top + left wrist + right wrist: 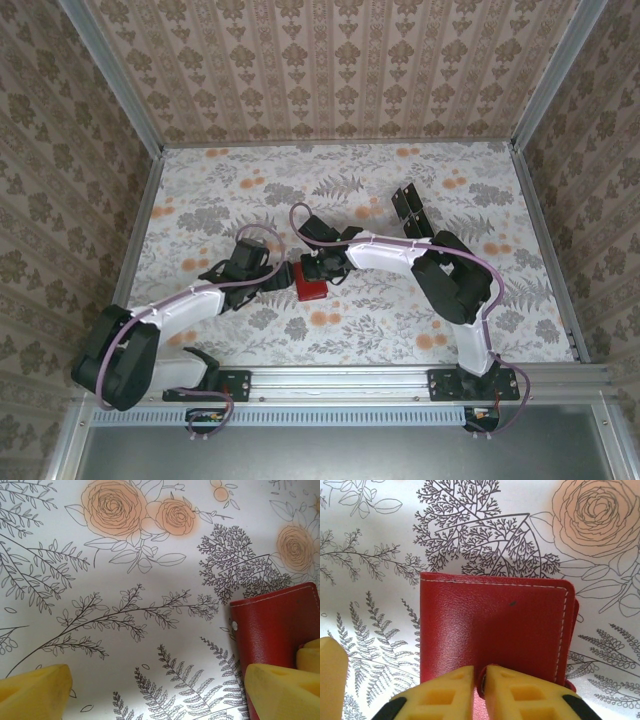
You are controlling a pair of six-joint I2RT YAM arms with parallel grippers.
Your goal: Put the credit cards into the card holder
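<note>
Closed card holder [492, 625] lies flat; left jaws wide apart, right jaws' grip cannot be told.

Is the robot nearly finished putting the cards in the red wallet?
Not yet, it seems. Done: nothing I can confirm. The card holder lies closed on the table, its inside hidden. In hand: the right gripper, fingers nearly together, sits over the holder's middle. The left gripper is wide open, one finger over the holder. Left: black credit cards lie farther back and need bringing over.
</note>
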